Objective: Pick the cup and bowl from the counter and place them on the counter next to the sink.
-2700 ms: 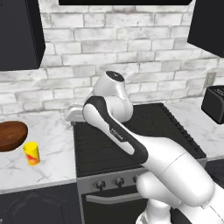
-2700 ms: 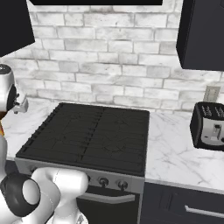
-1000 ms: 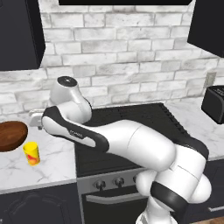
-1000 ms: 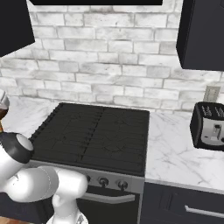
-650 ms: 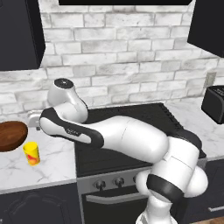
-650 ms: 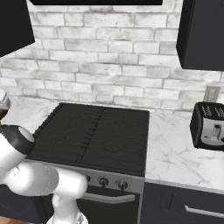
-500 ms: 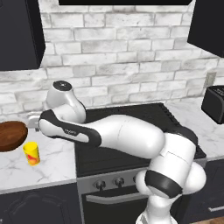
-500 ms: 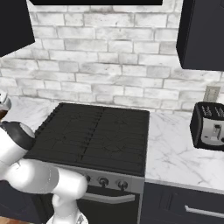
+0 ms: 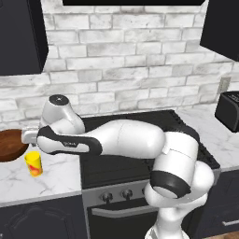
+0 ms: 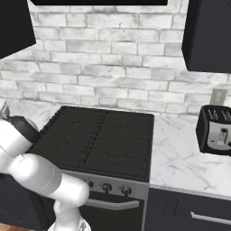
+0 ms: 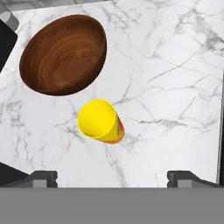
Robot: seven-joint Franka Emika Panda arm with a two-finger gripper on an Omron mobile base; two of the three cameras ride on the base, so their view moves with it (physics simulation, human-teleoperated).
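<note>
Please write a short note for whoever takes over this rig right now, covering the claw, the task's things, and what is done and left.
Claw: open, empty, above the cup.
Cup: upright on the white counter, beside the bowl, apart from it.
Bowl: on the same counter, left of the stove in the left base view.
Done: nothing picked yet.
Left: grasp the cup, set it by the sink, then the bowl.

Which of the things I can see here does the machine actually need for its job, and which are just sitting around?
Needed:
- small yellow tumbler with a red-orange pattern
- round dark reddish-brown wooden bowl
- white marble counter with grey veins
- open pincer above the tumbler

Just sitting around:
- black stovetop
- black toaster
</note>
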